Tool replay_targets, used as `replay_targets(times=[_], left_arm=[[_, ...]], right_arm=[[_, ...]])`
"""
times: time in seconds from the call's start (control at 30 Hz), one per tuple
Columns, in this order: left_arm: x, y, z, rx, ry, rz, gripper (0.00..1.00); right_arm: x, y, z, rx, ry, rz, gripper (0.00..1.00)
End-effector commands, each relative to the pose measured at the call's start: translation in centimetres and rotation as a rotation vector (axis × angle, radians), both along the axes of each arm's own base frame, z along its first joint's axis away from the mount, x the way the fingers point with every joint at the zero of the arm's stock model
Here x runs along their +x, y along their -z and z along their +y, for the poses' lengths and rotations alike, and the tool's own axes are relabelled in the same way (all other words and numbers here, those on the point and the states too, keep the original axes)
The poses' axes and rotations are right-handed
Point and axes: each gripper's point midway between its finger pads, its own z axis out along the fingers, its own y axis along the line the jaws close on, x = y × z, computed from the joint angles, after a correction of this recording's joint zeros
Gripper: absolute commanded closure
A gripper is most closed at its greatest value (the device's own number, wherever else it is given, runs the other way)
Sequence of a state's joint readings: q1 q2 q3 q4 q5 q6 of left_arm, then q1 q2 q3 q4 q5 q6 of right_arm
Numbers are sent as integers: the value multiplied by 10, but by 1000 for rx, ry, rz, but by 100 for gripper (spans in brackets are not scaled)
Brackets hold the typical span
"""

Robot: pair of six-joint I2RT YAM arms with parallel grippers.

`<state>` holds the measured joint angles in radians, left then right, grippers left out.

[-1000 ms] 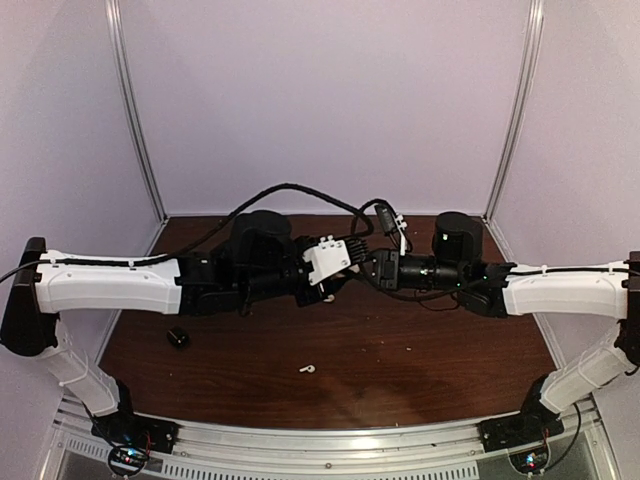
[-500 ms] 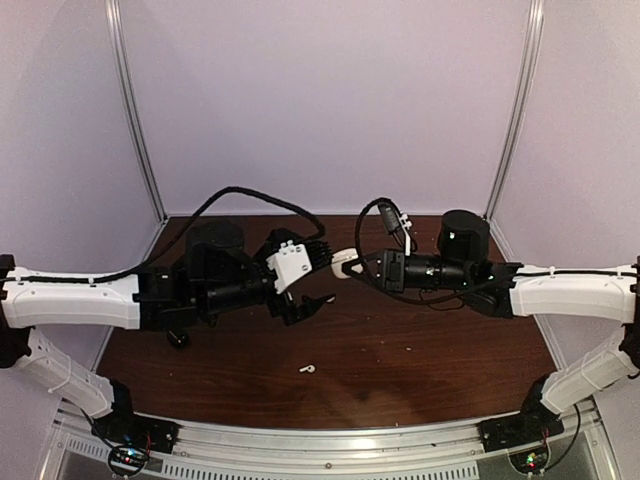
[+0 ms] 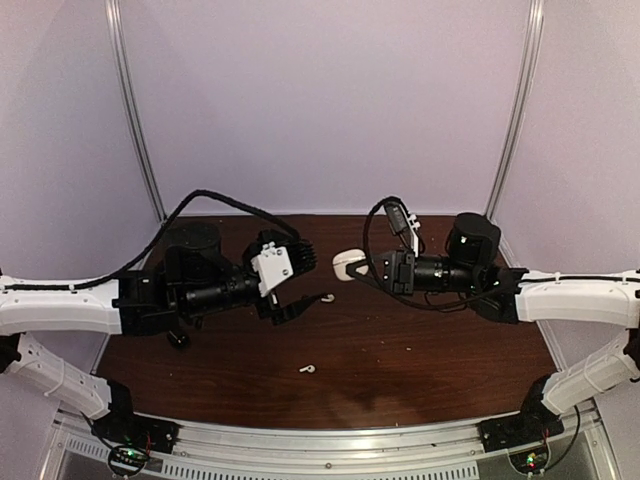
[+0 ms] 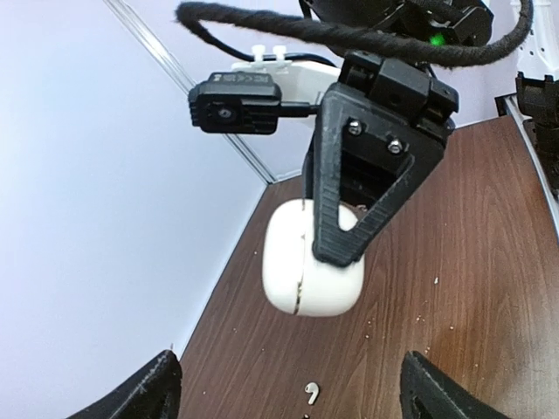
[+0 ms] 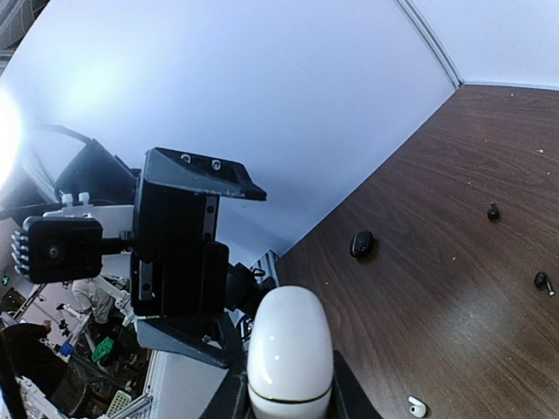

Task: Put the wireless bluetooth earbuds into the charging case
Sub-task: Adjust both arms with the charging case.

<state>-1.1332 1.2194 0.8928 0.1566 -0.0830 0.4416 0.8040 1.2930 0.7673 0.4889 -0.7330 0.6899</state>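
Observation:
My right gripper (image 3: 352, 267) is shut on a white charging case (image 3: 345, 265), closed along its seam and held above the table. The case fills the lower right wrist view (image 5: 289, 349) and hangs in the left wrist view (image 4: 306, 279). My left gripper (image 3: 285, 308) is open and empty, a short way left of the case, with its fingertips (image 4: 148, 393) spread wide. One white earbud (image 3: 325, 297) lies on the table between the grippers and shows in the left wrist view (image 4: 311, 393). A second white earbud (image 3: 308, 368) lies nearer the front. Two small black earbuds (image 5: 493, 211) (image 5: 541, 281) lie on the table.
A small black case (image 3: 178, 338) lies on the table under the left arm, also in the right wrist view (image 5: 362, 243). Another white earbud (image 5: 417, 406) shows at the right wrist view's bottom. White walls enclose the brown table (image 3: 430, 370) at the back and sides.
The grippers were together at the centre. My left arm has pulled back to the left with its jaws open. My right gripper moved slightly right, keeping the white case.

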Motion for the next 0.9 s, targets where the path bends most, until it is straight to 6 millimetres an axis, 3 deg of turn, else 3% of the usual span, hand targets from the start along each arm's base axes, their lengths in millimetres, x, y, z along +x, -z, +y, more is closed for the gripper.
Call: replay_targets(times=[0.0, 0.17, 0.63, 0.87], left_arm=[[-3, -2, -24, 32, 31, -62, 13], [-3, 0, -37, 28, 31, -85, 18], [5, -11, -40, -9, -7, -102, 32], [2, -14, -39, -19, 0, -107, 47]], right_arm=[[-7, -12, 5, 74, -25, 32, 93], [-9, -8, 9, 59, -29, 41, 93], [-16, 5, 20, 34, -38, 62, 92], [-16, 10, 20, 22, -33, 69, 92]])
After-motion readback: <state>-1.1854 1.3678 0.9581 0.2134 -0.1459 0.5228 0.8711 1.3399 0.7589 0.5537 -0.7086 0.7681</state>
